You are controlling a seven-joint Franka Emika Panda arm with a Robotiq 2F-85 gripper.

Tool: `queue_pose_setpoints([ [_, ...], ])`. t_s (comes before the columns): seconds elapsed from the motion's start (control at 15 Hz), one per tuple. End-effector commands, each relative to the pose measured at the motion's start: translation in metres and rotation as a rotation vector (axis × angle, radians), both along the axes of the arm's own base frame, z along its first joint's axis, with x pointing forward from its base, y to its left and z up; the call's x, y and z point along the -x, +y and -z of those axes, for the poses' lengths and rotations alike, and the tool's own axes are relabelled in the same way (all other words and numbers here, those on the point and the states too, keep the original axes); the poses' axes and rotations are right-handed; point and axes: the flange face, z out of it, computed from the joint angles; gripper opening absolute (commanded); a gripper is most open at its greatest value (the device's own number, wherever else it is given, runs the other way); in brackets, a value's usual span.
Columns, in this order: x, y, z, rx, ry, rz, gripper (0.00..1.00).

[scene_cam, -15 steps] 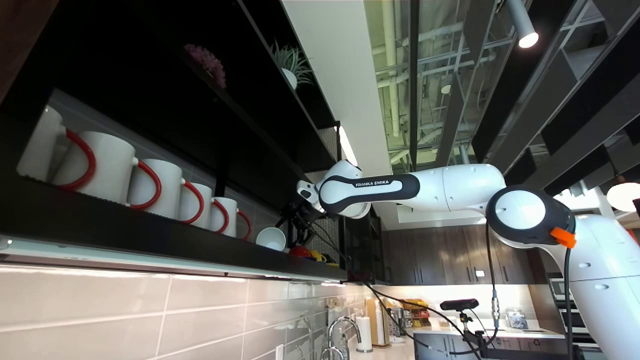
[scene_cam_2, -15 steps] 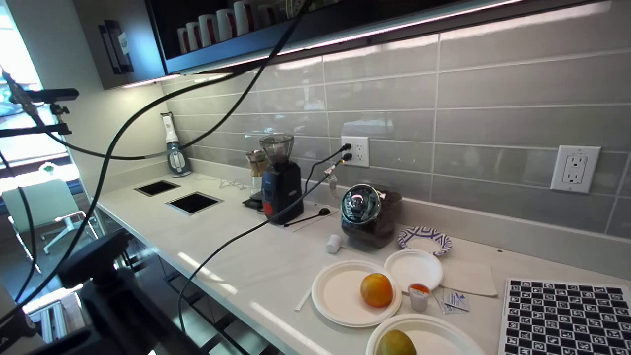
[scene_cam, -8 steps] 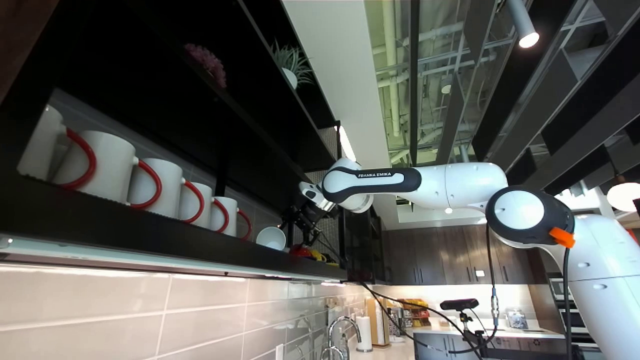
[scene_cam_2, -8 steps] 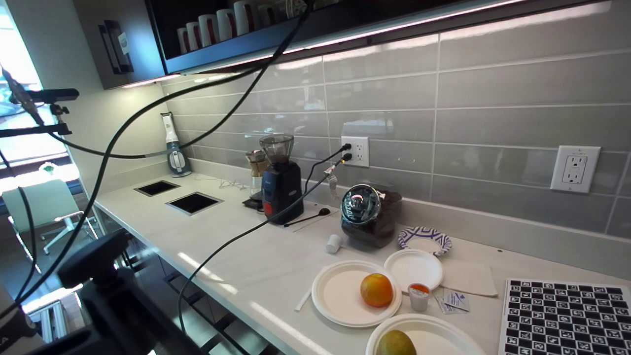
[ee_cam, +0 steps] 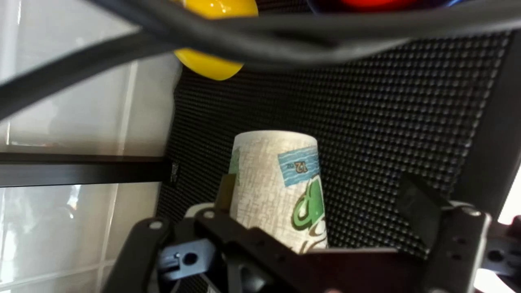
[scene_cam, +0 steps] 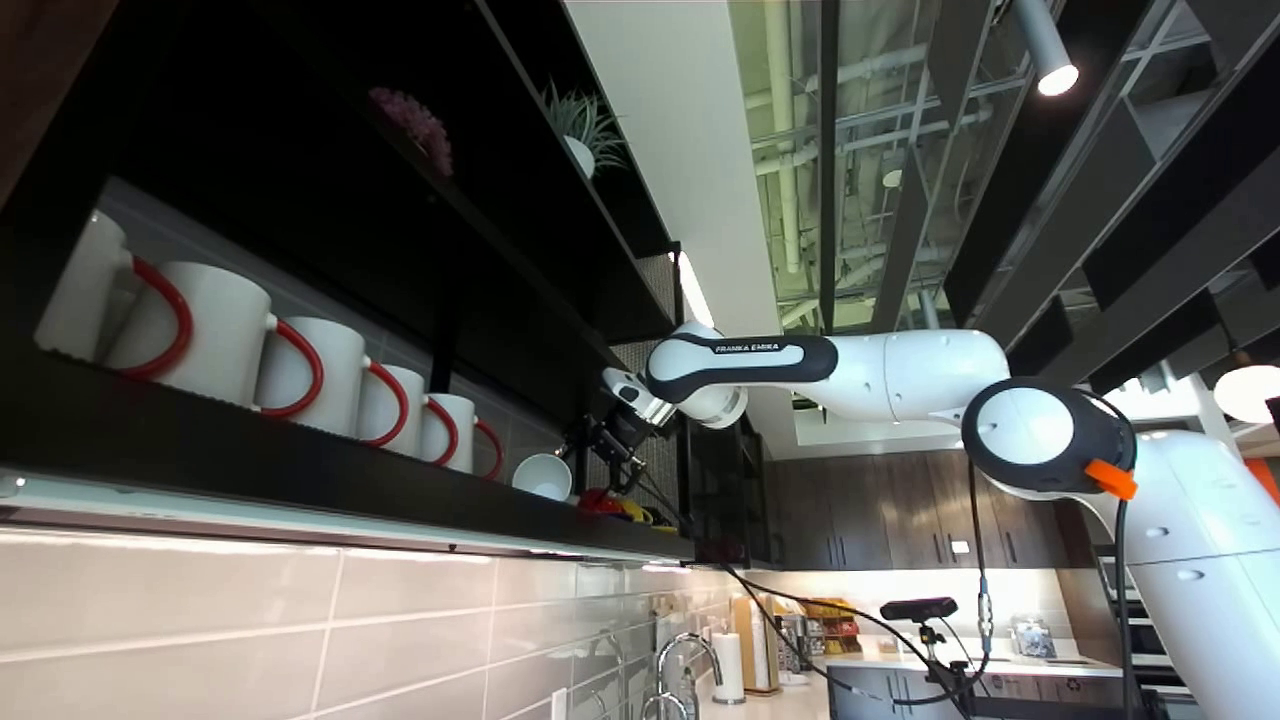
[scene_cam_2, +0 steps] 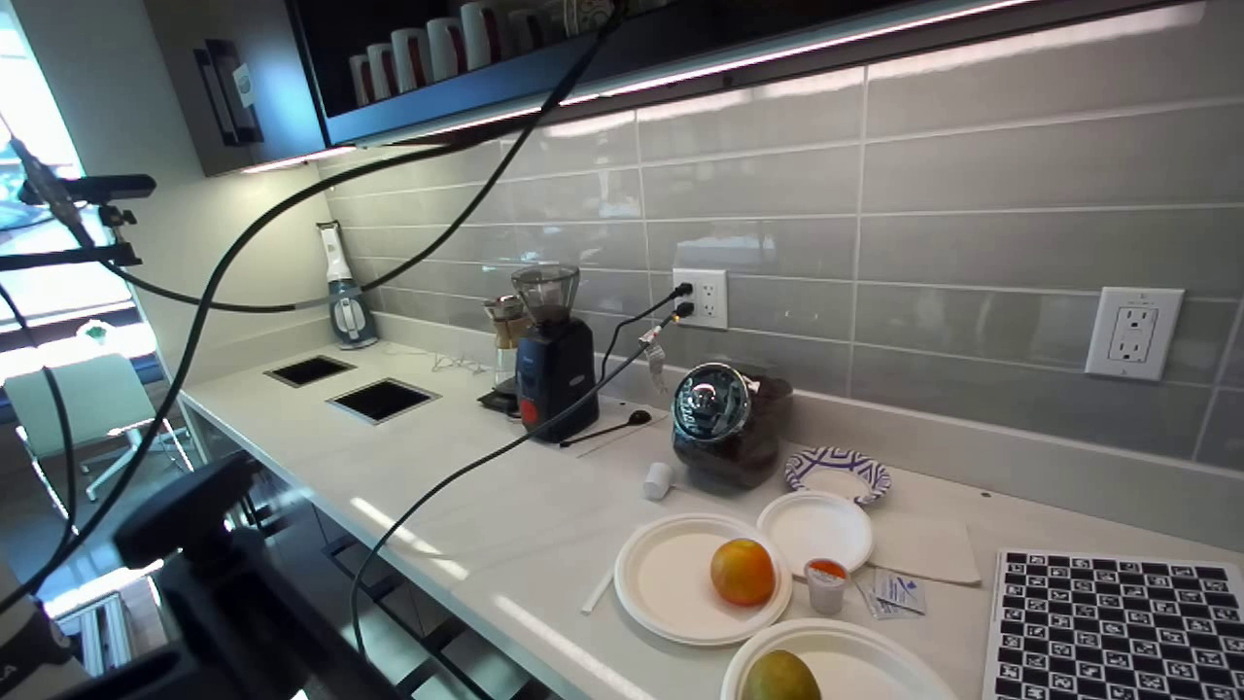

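A black open shelf (scene_cam: 350, 483) runs along the tiled wall (scene_cam: 420, 610), with white mugs with red handles (scene_cam: 215, 330) lined up on its near left stretch in an exterior view; wood-toned cabinets (scene_cam: 880, 510) stand far right. Lower down, in an exterior view, a pale table (scene_cam_2: 535, 515) carries a coffee grinder (scene_cam_2: 556, 374), an orange (scene_cam_2: 742, 572) on a plate (scene_cam_2: 651, 593) and a checkered board (scene_cam_2: 1118, 632). The arm (scene_cam: 900, 375) reaches to the shelf, where a black mesh mat (ee_cam: 386, 122) lies under a paper cup (ee_cam: 268, 175) printed "12 oz". The cup appears to lie on its side, its long axis roughly parallel to the wall; the narrower end points far, toward a glossy yellow object (ee_cam: 209, 65), and the print reads upside down in the wrist view. The fingers (ee_cam: 423, 209) stand wide apart with the cup between them, nearer the wall-side one; I cannot tell whether those two touch.
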Motion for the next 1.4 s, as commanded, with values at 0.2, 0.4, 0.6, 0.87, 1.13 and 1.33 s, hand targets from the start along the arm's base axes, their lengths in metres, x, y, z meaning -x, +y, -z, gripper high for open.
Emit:
queue_pose_setpoints([
  [0.2, -0.017, -0.009, -0.003, 0.034, 0.005, -0.093, 1.00],
  [0.4, -0.022, -0.009, -0.002, 0.047, 0.023, -0.129, 1.00],
  [0.6, -0.026, -0.010, 0.001, 0.063, 0.048, -0.153, 1.00],
  [0.87, -0.032, -0.012, 0.004, 0.077, 0.059, -0.165, 0.96],
  [1.13, -0.034, -0.011, 0.000, 0.087, 0.053, -0.171, 0.61],
  [1.33, -0.035, -0.011, -0.004, 0.092, 0.045, -0.167, 0.85],
])
